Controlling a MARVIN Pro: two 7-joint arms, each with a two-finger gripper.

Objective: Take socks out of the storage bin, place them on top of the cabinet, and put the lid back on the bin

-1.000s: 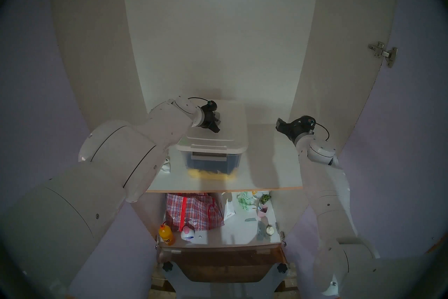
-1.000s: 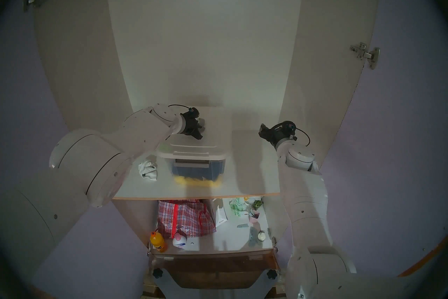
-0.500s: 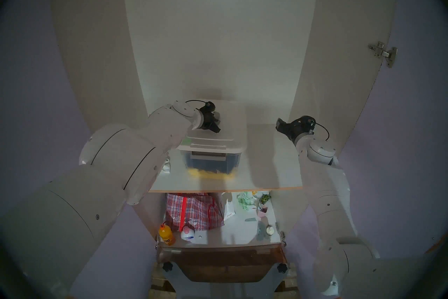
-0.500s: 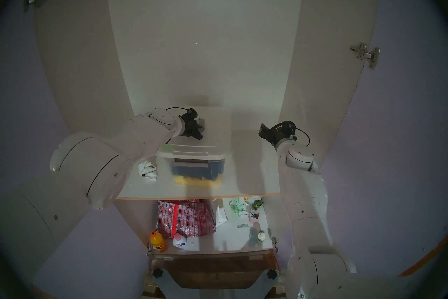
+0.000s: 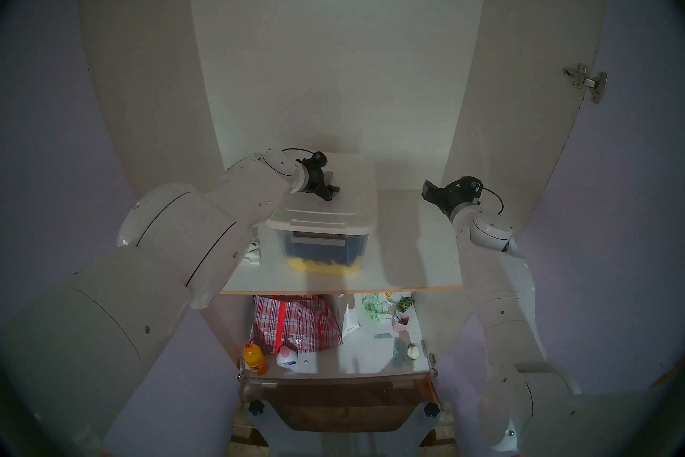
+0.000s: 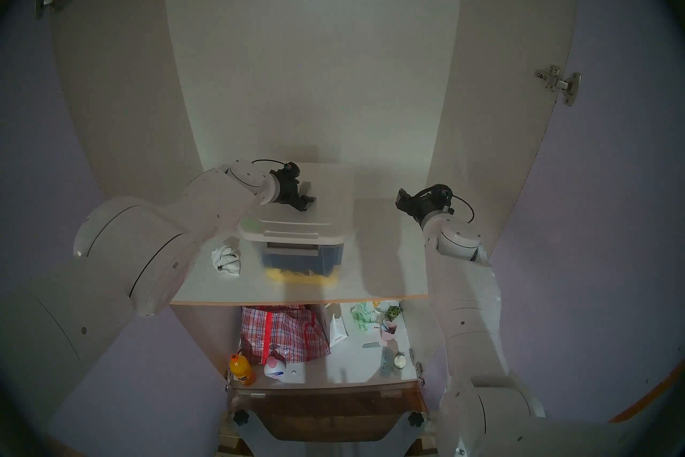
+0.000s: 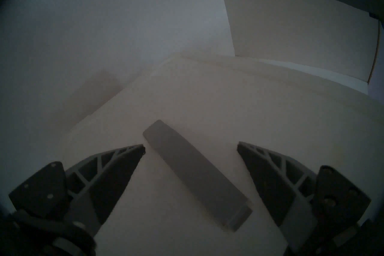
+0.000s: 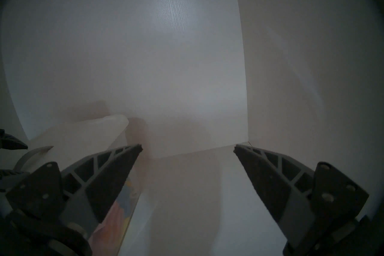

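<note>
The lid (image 5: 335, 202) sits on the storage bin (image 5: 326, 248), a flat white rectangle with rounded corners, a ridged front edge and one grey bar handle (image 7: 195, 174) lying flat in its middle. The bin is a single clear box with a grey front latch (image 5: 318, 241); dark blue and yellow cloth shows through its walls. It stands on the white shelf board (image 5: 407, 270) of the cabinet (image 5: 333, 55), towards the back.

The socks (image 6: 227, 259) lie on that same board just beside the bin's left side, one small white bundle with black marks (in the head left view the left arm hides most of it).

There are two grippers. The left gripper (image 7: 190, 145) hangs over the lid with its fingers spread wide, one on each side of the handle and clear of it, holding nothing. The right gripper (image 8: 188, 146) is well apart to the bin's right, above bare shelf, fingers likewise spread and empty.

Two metal hinges (image 5: 585, 81) show on the cabinet's sides.
</note>
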